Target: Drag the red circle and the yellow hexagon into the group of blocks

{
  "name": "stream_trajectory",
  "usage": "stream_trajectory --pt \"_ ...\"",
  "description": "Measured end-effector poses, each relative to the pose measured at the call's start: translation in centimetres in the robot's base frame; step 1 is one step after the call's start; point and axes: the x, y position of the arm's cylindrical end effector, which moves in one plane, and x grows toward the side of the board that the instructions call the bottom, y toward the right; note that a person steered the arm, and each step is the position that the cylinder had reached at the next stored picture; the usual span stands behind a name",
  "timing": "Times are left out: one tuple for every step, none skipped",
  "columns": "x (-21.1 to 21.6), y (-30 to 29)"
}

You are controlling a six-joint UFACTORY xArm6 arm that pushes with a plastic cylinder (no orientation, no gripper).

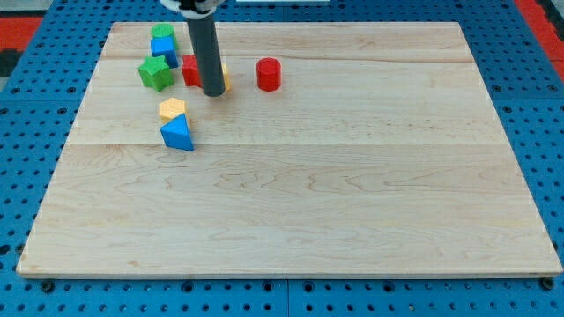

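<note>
Tabletop (pixel 308 194) first: pale planked wood, smooth grain, on blue pegboard. My tip (pixel 214 92), a plain dark rod tool with nothing to spread or pinch, sits at the cluster's three o'clock edge, covering a yellow block (pixel 224 77) beside a red block (pixel 189 70). Red circle (pixel 269 74), a glossy cylinder, stands apart at three o'clock from my tip. Yellow hexagon (pixel 174 109) touches the blue triangle (pixel 178 134) at seven o'clock. Looks like the gathering hasn't landed; next, swing behind the red circle and shove toward nine o'clock.

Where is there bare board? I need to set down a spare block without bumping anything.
Free: everything right of the red circle and below the blue triangle. Crowded: the view's top left, where my tip stands among the green star and neighbours.
</note>
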Motion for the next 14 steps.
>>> stream_trajectory --pt "-2.7 2.0" --pt "-4.1 1.0" --pt "-4.2 -3.3" --pt "-4.6 6.4" --pt "-7.3 15.5" --pt "-6.2 21.4" --pt "-2.4 20.4" --pt "-0.3 17.4" --pt "-2.3 9.9" --pt "-5.1 2.0" --pt "-5.5 -1.1" --pt "-3.2 6.3" --pt "5.1 8.6" --pt "12.9 5.9"
